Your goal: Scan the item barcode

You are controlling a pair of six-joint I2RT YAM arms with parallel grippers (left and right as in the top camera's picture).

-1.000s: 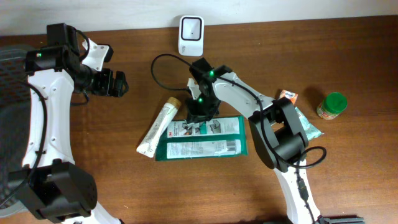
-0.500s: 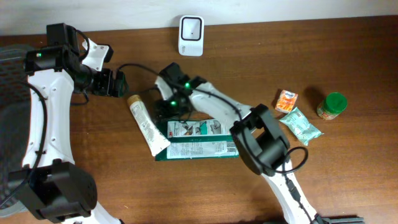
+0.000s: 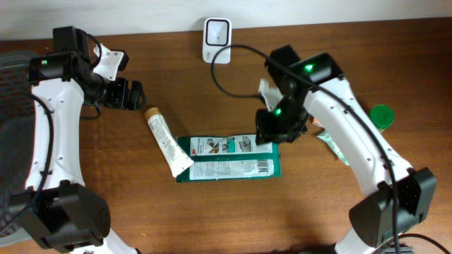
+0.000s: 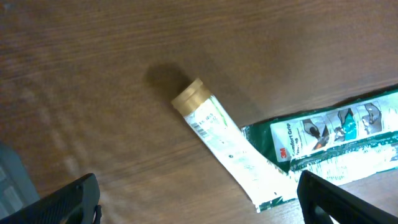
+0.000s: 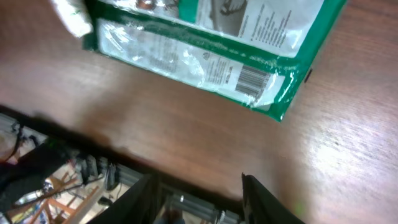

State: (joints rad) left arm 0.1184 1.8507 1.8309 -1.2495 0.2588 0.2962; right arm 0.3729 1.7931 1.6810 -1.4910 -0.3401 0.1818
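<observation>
Gleaming wooden table (image 3: 212,219) under green packet (image 3: 226,159), white wall (image 3: 318,8) behind

White tube (image 4: 227,146) against green packet (image 4: 336,134)

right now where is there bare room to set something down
Bare wood lies between the scanner and the tube, and along the near edge below the green pack. It is crowded around the right gripper and the green-capped jar.

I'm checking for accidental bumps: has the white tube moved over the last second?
Yes. The white tube swung: its cap end went left, farther from the white scanner.
</observation>
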